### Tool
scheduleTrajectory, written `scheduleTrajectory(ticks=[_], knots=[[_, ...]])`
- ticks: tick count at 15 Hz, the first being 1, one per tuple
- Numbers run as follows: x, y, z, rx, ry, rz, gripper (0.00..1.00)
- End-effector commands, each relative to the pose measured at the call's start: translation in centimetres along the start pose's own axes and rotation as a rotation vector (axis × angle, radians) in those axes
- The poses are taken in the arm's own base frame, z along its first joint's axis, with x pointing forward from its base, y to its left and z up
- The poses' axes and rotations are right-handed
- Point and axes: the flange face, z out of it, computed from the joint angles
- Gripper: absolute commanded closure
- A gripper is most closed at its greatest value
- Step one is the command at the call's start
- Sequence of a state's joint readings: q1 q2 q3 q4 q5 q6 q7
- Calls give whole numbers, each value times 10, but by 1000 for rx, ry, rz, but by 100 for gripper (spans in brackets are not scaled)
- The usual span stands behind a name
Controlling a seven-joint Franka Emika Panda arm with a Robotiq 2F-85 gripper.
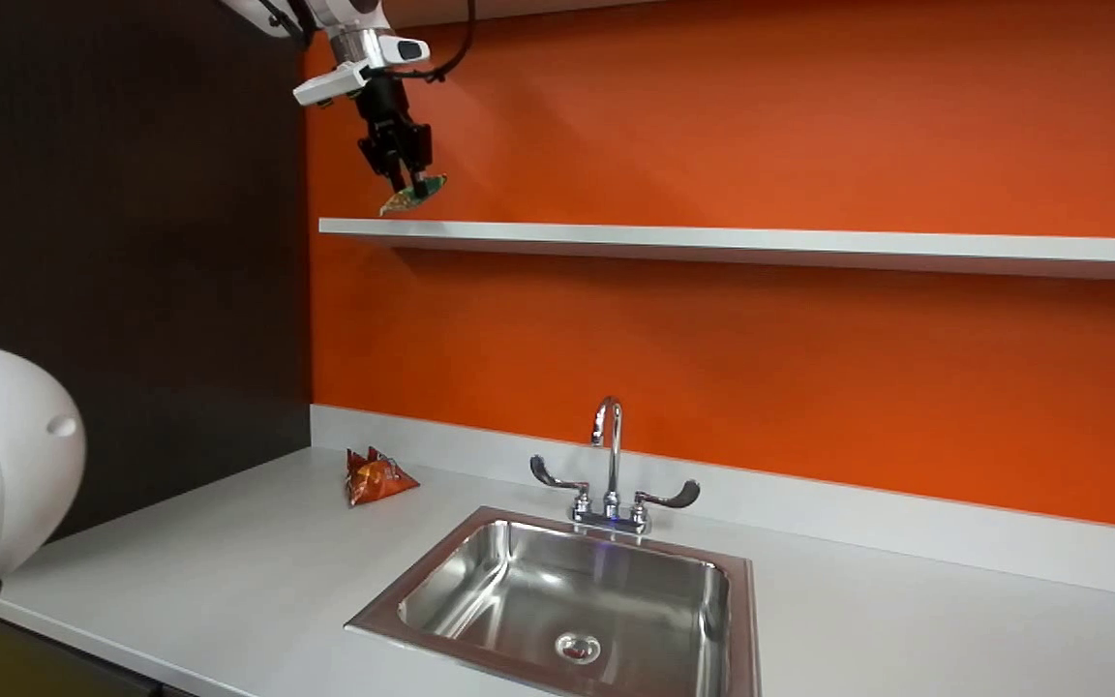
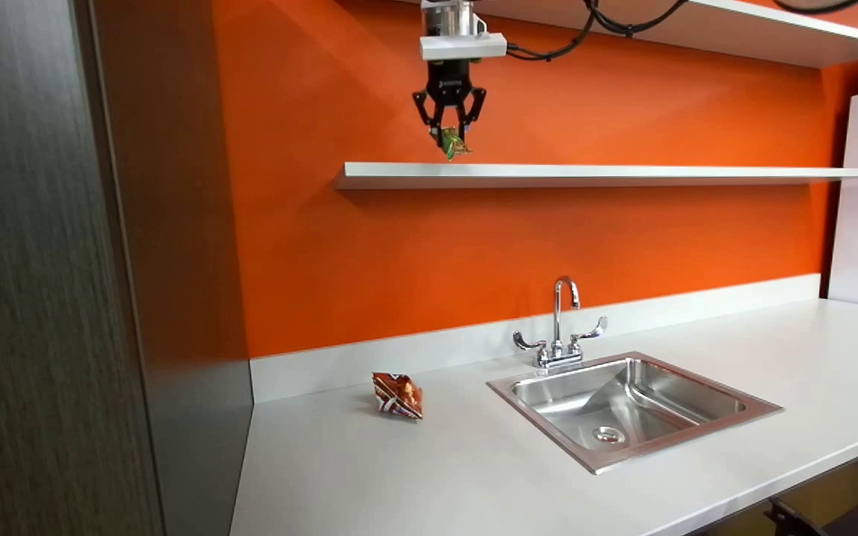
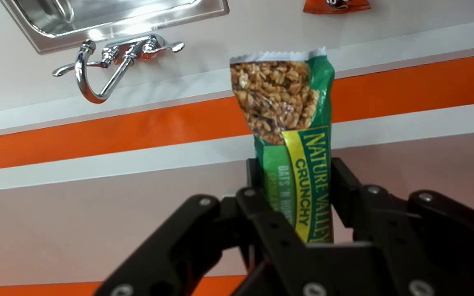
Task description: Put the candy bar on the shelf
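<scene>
The candy bar (image 1: 414, 197), a green and yellow Nature Valley packet, is between the two fingers of my gripper (image 1: 407, 182), and both fingers touch its sides. It also shows in an exterior view (image 2: 453, 143) and large in the wrist view (image 3: 280, 102), where its near end is hidden by the gripper (image 3: 294, 176). The white shelf (image 1: 712, 239) runs along the orange wall. In both exterior views the bar is held a little above the shelf's left end, apart from it. The shelf's top (image 3: 97, 222) lies below the bar in the wrist view.
An orange-red snack bag (image 1: 378, 477) lies on the counter (image 2: 339, 476) below. A steel sink (image 2: 686, 439) with a faucet (image 1: 613, 445) is set in the counter. A dark panel (image 1: 132, 242) stands left of the shelf. A higher shelf (image 2: 667, 30) is above.
</scene>
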State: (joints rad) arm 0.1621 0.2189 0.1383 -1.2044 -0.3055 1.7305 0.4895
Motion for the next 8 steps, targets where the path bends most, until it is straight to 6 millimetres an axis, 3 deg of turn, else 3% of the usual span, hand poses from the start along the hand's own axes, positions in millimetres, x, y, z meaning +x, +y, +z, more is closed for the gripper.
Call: scheduleTrajectory(ticks=[1,8], knots=[[14,-11,-5,-16,1,-5,82],[30,-21,9,-18,10,12,82]])
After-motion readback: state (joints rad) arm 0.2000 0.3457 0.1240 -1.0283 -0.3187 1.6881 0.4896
